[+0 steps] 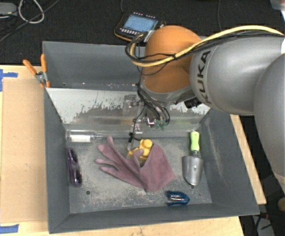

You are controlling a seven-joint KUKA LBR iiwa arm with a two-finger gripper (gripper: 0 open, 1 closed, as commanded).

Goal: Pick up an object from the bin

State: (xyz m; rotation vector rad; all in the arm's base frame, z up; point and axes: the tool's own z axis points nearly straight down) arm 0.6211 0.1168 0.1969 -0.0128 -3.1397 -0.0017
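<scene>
Mauve glove, cuff right, tips left

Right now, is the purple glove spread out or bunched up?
Spread out: the purple glove lies flat on the bin floor, fingers fanned apart toward the left, cuff toward the right.

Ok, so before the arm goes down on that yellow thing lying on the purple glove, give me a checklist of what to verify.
1. The gripper lined up with the yellow thing: it hangs just to the view's left of it, not over its middle; not ok.
2. The yellow thing free of the purple glove: it lies on the fabric, which might come along; not ok.
3. Contact between gripper and yellow thing: cannot tell.
4. The green-handled trowel out of the way: apart, to the view's right; ok.
5. The clear tube and purple sunglasses out of the way: well off to the view's left; ok.
</scene>
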